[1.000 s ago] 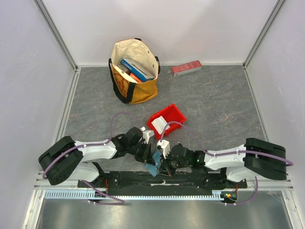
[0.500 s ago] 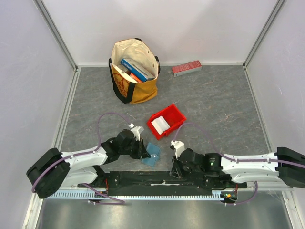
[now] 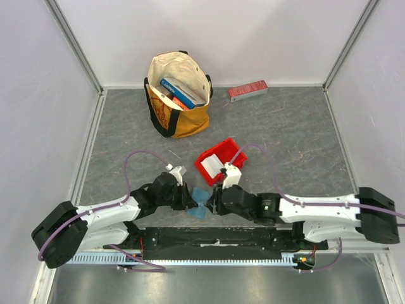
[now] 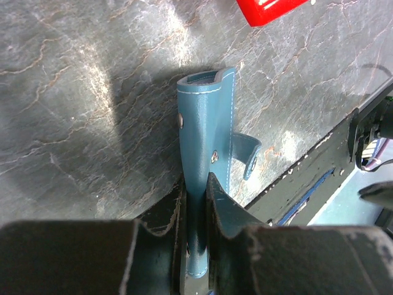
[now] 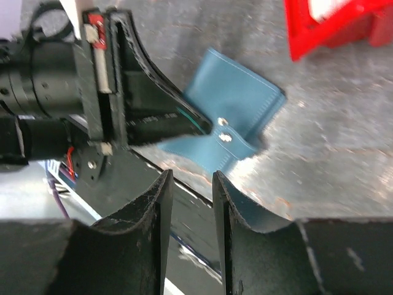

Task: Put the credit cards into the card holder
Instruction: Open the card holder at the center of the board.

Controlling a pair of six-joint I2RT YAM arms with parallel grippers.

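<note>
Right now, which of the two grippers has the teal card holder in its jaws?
The left gripper: its jaws are clamped on an edge of the card holder. The right gripper sits close by, jaws apart with nothing between them.

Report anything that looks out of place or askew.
The card holder is not lying flat: the left fingers pinch one end and hold it on edge just in front of the red bin, its tab unsnapped and sticking out. The bin, with white cards inside, sits skewed to the table edges.
</note>
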